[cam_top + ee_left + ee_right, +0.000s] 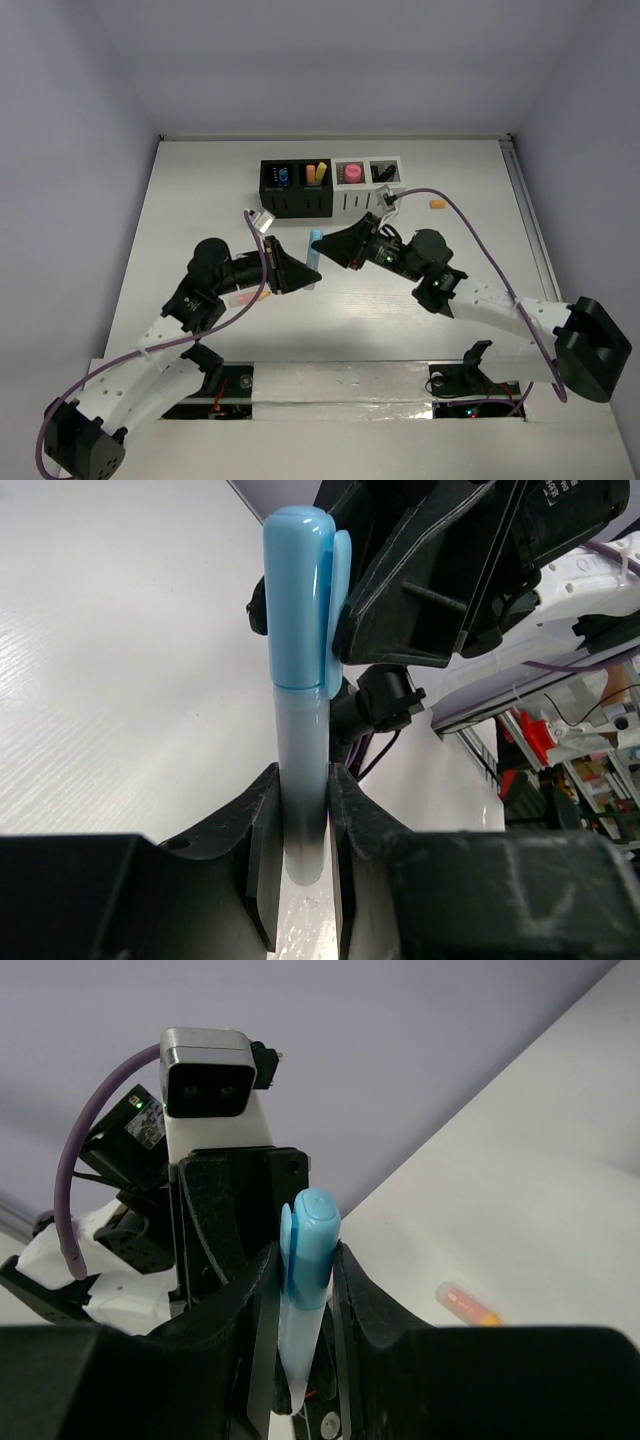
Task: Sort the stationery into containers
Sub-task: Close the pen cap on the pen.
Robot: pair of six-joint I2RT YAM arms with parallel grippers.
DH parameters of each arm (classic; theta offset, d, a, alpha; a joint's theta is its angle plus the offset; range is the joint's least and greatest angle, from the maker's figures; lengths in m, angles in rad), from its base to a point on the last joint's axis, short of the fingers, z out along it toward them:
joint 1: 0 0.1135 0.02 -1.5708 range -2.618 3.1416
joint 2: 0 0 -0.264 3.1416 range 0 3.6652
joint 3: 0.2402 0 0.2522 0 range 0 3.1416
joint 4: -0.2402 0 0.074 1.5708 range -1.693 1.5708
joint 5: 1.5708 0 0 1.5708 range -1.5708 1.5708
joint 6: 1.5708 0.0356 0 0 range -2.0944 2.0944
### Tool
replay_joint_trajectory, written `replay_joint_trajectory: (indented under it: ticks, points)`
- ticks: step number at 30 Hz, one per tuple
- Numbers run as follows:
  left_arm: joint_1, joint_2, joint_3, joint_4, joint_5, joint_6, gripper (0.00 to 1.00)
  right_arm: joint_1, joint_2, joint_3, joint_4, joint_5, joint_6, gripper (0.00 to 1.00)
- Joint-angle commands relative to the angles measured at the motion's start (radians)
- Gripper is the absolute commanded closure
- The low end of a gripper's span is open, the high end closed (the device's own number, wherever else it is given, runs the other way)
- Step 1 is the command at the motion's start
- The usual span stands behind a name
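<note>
Pale blue highlighter (314, 243): it hung above the middle of the white table (200, 210), caught where my two grippers met, with its capped end pointing toward the containers.
Left gripper (303, 272): I reached in from the left, and my jaws were pinching the paler barrel of the highlighter (300, 680) below the cap. In the left wrist view both fingers (262, 820) lay flat against it.
Right gripper (326, 250): I came in from the right, nose to nose with the left one. My jaws were closed on the darker blue cap (312, 1235), one finger (352, 1300) against each side and the clip turned toward the left-hand finger.
Highlighter's lie: it sat crosswise to both grippers and, in the right wrist view, tilted slightly between my fingers.
Containers (295, 205): four joined cubes stood in a row at the far side, two black on the left and two white on the right, well apart from the highlighter.
First black cube: a blue piece (283, 177) was inside.
Second black cube: yellow and orange sticks (318, 172) stood up in it.
First white cube: a round pink piece (350, 173) was inside.
Second white cube: something dark (381, 173) was inside; I could not tell what.
Loose on the table: a small orange bit (437, 204) lay just to the right of the containers, and a pink and orange stick (245, 297) lay beside my left arm.
</note>
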Motion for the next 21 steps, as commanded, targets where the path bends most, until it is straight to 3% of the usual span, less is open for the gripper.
replay_joint_trajectory:
  ticks: [1, 9, 17, 21]
  points:
    - [0.072, -0.045, 0.127, 0.691, -0.22, -0.052, 1.0, 0.146, 0.111, -0.154, -0.461, -0.317, -0.037, 1.0]
    - [0.092, -0.003, 0.132, 0.757, -0.211, -0.103, 1.0, 0.172, 0.09, -0.127, -0.506, -0.276, -0.055, 1.0]
    - [0.126, -0.075, 0.147, 0.702, -0.201, -0.081, 1.0, 0.172, 0.051, -0.145, -0.506, -0.241, -0.041, 1.0]
    - [0.126, -0.095, 0.095, 0.69, -0.177, -0.109, 1.0, 0.172, 0.027, -0.107, -0.507, -0.199, -0.054, 0.92]
